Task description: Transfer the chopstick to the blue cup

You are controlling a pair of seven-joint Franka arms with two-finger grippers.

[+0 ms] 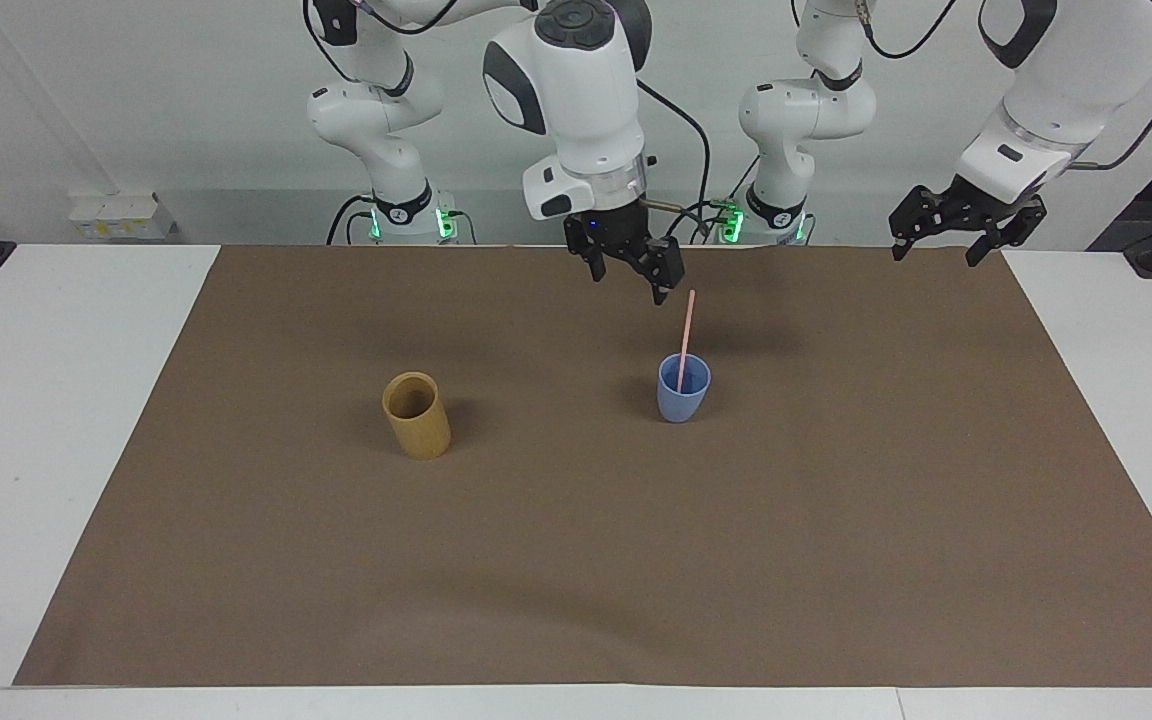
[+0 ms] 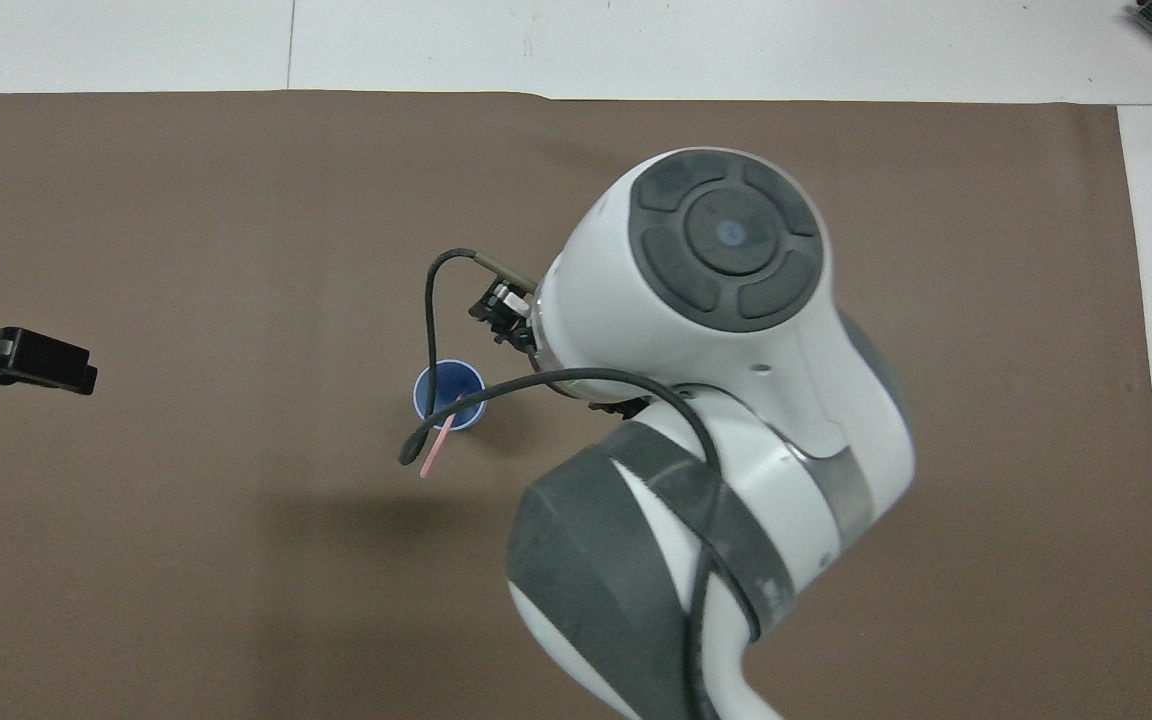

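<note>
Chopstick (image 1: 685,335) upright in blue cup (image 1: 683,399), apparently leaning on rim.

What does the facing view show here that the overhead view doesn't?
Facing view only: the tan cup, which the right arm hides from overhead; the open right gripper in the air, clear of the chopstick.
Both: the inside of the blue cup, with the chopstick leaning over the rim nearest the robots; the chopstick standing in the blue cup on the brown mat; the open left gripper waiting at the left arm's end of the mat's edge nearest the robots.
</note>
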